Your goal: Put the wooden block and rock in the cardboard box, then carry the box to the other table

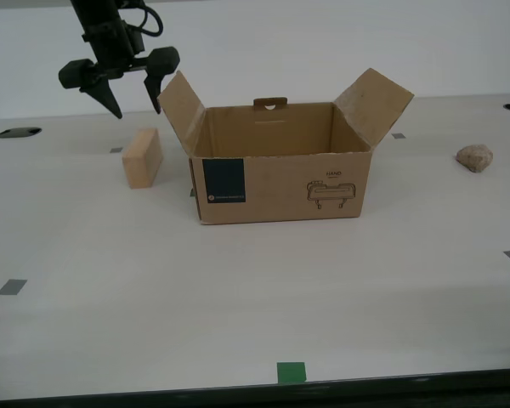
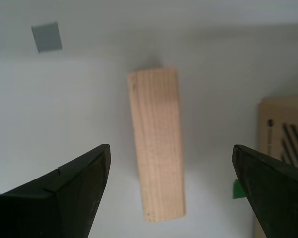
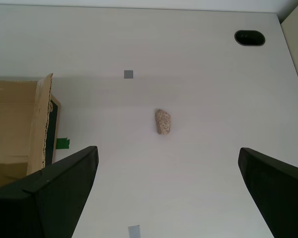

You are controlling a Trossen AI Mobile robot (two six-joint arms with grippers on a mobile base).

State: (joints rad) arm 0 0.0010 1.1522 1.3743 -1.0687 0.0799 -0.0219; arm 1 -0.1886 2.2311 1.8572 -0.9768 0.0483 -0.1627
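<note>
Block (image 1: 142, 158) lies on the surface beside the box (image 1: 280, 161), under my second hand (image 1: 134, 100), whose jaws stand apart. Next I must descend and clamp it. My first hand's jaws are also apart, high over the rock (image 3: 163, 122).

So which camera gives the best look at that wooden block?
The second wrist view: the wooden block fills the middle, grain visible. The exterior view shows it small beside the cardboard box. The first wrist view misses it.

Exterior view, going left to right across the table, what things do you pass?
Dark round hole → second gripper, hanging above the table with jaws apart → wooden block → cardboard box with flaps open → rock.
</note>
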